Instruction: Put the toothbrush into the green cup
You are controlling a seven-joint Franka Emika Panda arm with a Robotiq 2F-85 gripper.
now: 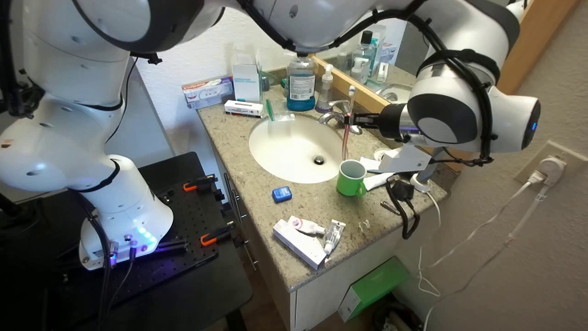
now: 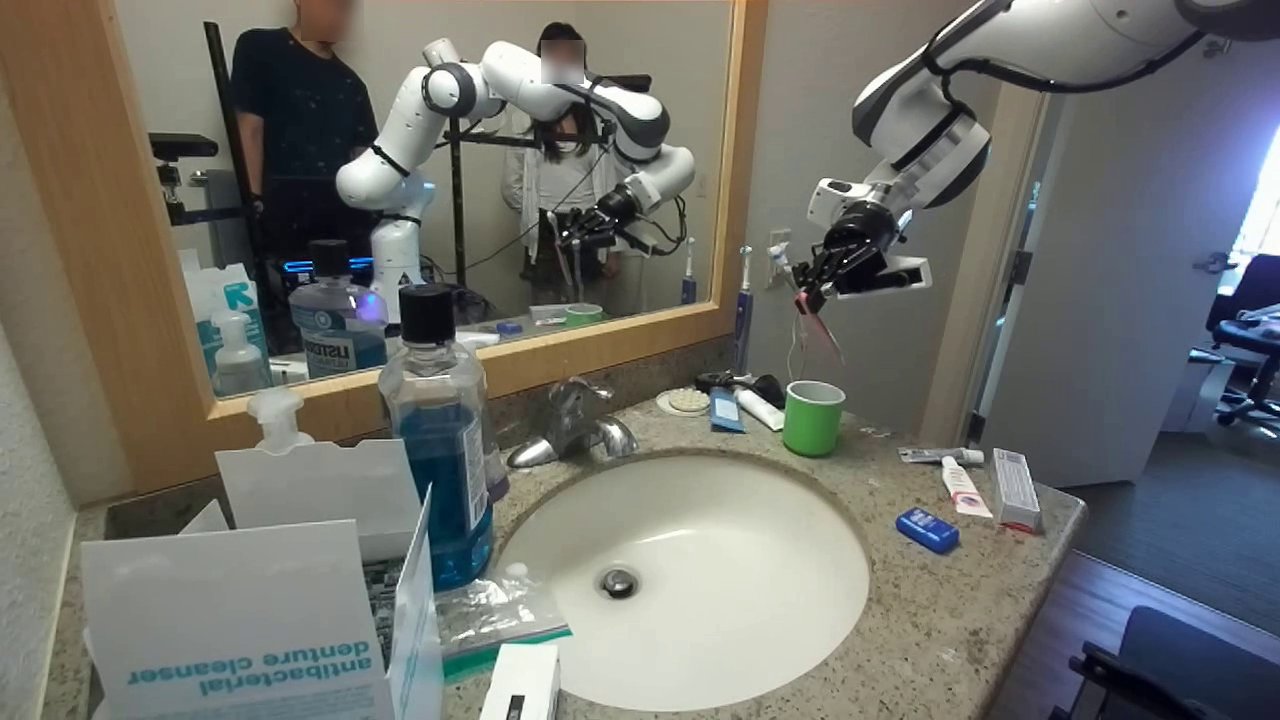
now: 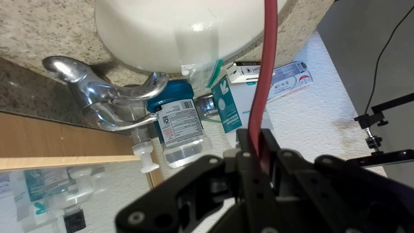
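A toothbrush with a red handle is held in my gripper; the handle shows in both exterior views (image 1: 345, 143) (image 2: 822, 328) and large in the wrist view (image 3: 267, 61). My gripper is shut on the handle, seen in both exterior views (image 1: 348, 120) (image 2: 806, 297) and the wrist view (image 3: 257, 139). The brush head points up and the handle hangs down, tilted. The green cup (image 1: 350, 185) stands upright on the counter beside the sink, also in an exterior view (image 2: 812, 422). The handle's lower end is above the cup's rim. The cup is out of the wrist view.
The sink (image 1: 294, 161) lies beside the cup, with the faucet (image 2: 570, 430) behind it. A mirror frame (image 2: 600, 340) runs along the wall. A blue electric toothbrush (image 2: 743, 320) stands behind the cup. Toothpaste tubes (image 1: 305, 225), a floss box (image 1: 281, 194) and a bottle (image 2: 440, 460) stand around.
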